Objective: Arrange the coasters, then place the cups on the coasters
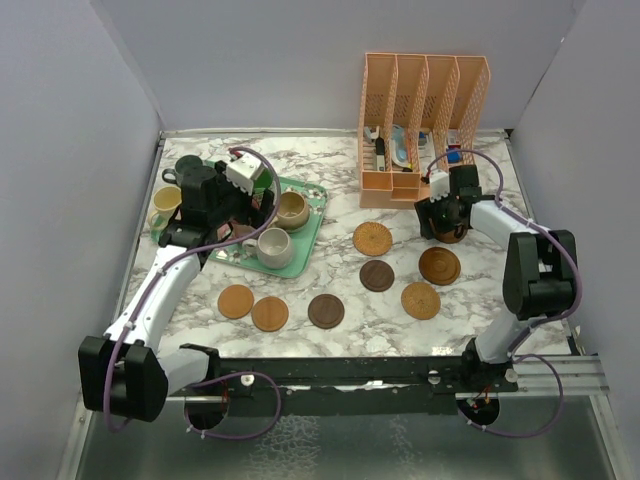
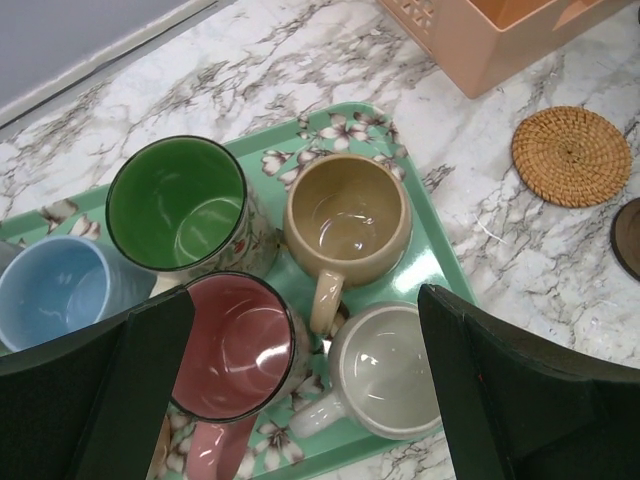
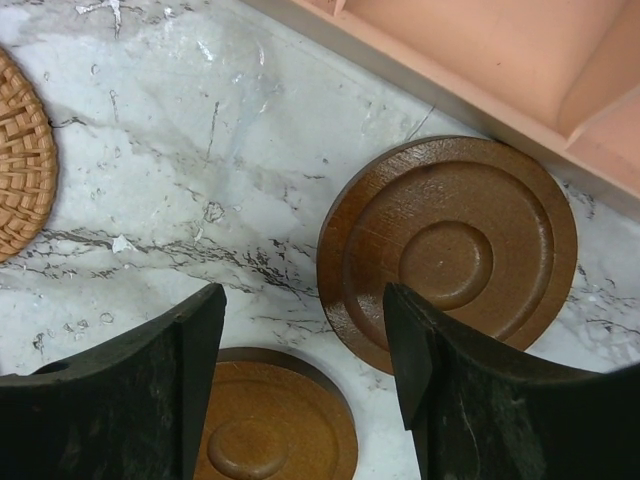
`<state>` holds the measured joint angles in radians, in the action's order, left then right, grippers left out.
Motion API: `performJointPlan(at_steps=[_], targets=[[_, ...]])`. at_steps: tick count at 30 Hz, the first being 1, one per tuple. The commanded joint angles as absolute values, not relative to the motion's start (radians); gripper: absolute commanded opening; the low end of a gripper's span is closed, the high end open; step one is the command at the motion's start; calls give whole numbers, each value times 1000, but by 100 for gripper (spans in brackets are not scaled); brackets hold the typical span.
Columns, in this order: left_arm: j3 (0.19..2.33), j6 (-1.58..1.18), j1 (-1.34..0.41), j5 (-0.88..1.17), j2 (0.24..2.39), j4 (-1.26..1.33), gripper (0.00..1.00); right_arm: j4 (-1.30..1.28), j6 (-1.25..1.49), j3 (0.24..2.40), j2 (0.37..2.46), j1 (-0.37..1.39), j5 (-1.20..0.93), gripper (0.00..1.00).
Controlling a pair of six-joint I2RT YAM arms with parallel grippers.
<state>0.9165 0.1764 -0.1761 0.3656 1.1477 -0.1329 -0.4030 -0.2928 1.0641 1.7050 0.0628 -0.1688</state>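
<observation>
Right pincer (image 3: 303, 318) over brown coaster (image 3: 450, 250)

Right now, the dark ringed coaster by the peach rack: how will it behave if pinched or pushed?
The dark ringed coaster looks like rigid wood, so probably won't flex. Flat and thin on the marble table, it will likely slide if pushed and be awkward to pinch. The peach rack close beside it may block a push.
</observation>
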Motion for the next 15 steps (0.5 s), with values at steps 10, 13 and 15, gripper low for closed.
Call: performJointPlan(at_steps=[10,13,15], targets=[[987,189,-262,386,1221,-167,99,-458,-313,1150,1800,24,-210,62],[981,185,-264,390,1228,-164,99,-465,-320,1157,1808,19,-215,61],[979,185,-265,391,1230,-160,99,-467,-324,1157,1813,13,-221,59]])
